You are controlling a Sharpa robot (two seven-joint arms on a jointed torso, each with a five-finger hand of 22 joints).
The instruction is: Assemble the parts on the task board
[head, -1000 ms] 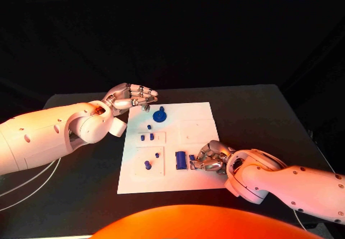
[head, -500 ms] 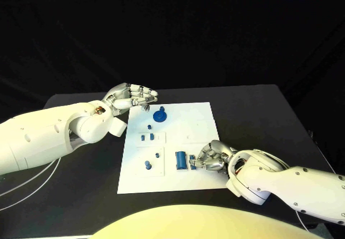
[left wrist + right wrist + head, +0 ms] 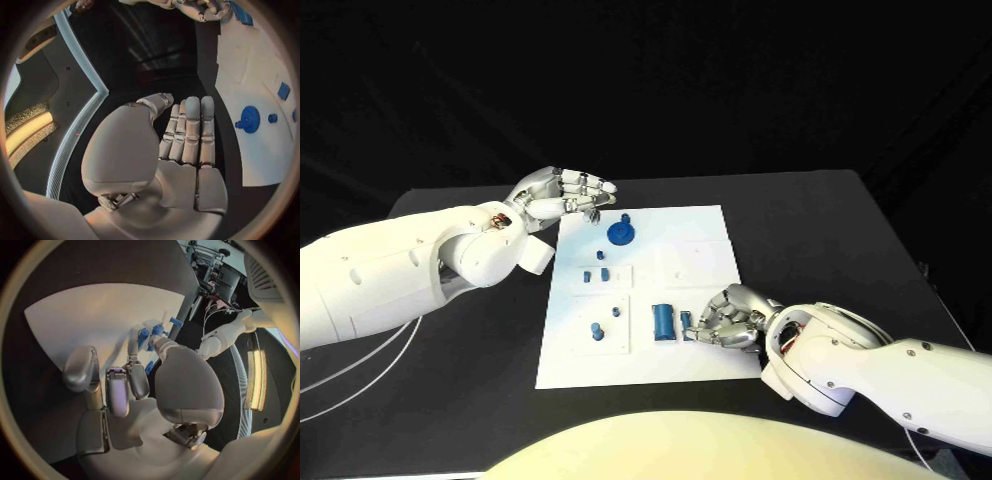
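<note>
The white task board (image 3: 704, 225) lies in the middle of the black table. A blue gear (image 3: 620, 234) sits near its far edge, with small blue pegs (image 3: 594, 274) below it. At the near right a blue block (image 3: 662, 321) stands on the board with a smaller blue part (image 3: 685, 322) beside it. My right hand (image 3: 727, 318) curls over that spot with its fingertips at the smaller blue part (image 3: 144, 336), not holding it. My left hand (image 3: 568, 195) hovers at the board's far left corner, holding nothing. Its fingers (image 3: 189, 130) lie side by side, near the gear (image 3: 250, 119).
Two more blue pegs (image 3: 599, 331) stand in the board's near left panel. Bare black table (image 3: 805, 220) lies to the board's right and behind it. My left forearm (image 3: 401, 270) stretches across the table's left side.
My right hand has slid slightly toward the table's near edge, still at the blue block and smaller part. The left hand has not moved.
</note>
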